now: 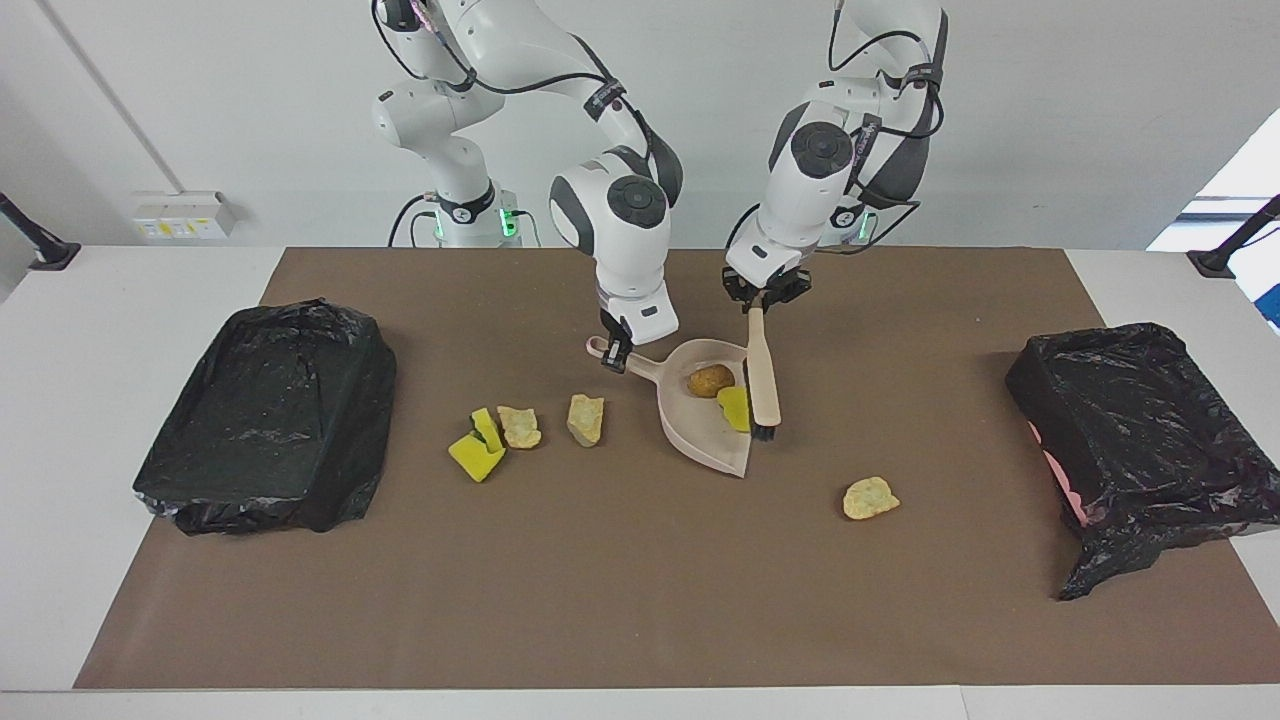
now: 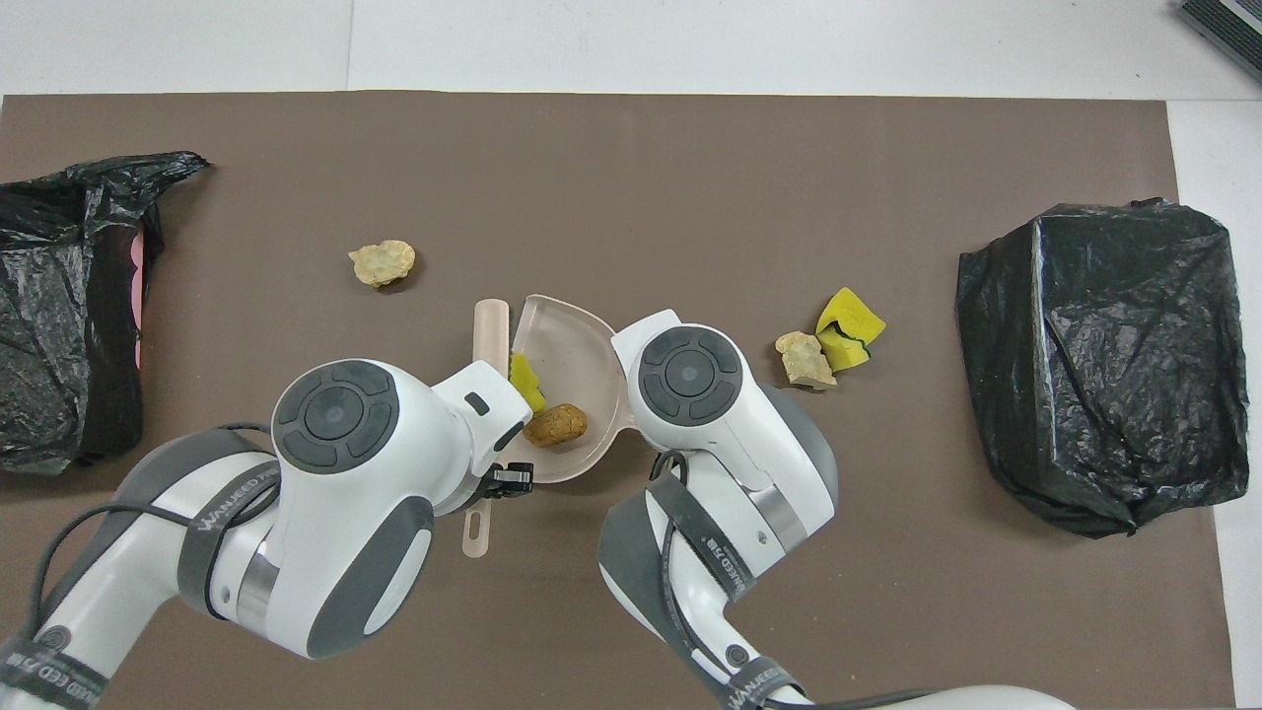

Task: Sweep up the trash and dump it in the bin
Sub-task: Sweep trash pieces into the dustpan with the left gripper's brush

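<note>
Brown paper covers the desk [image 1: 640, 620]. Left claw [image 1: 762, 293] grips the beige brush [image 1: 763, 375]; right claw [image 1: 615, 352] grips the beige plastic dustpan [image 1: 700, 425], holding the golden-brown lump [image 1: 710, 380] and a yellow sponge scrap [image 1: 734, 407]. Four scraps lie outside. Light, soft trash likely rolls; sweep, avoid pinching.

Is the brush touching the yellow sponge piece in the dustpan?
Touching. The facing view shows the brush pressed against the yellow sponge piece at the dustpan mouth, no gap between them.
</note>
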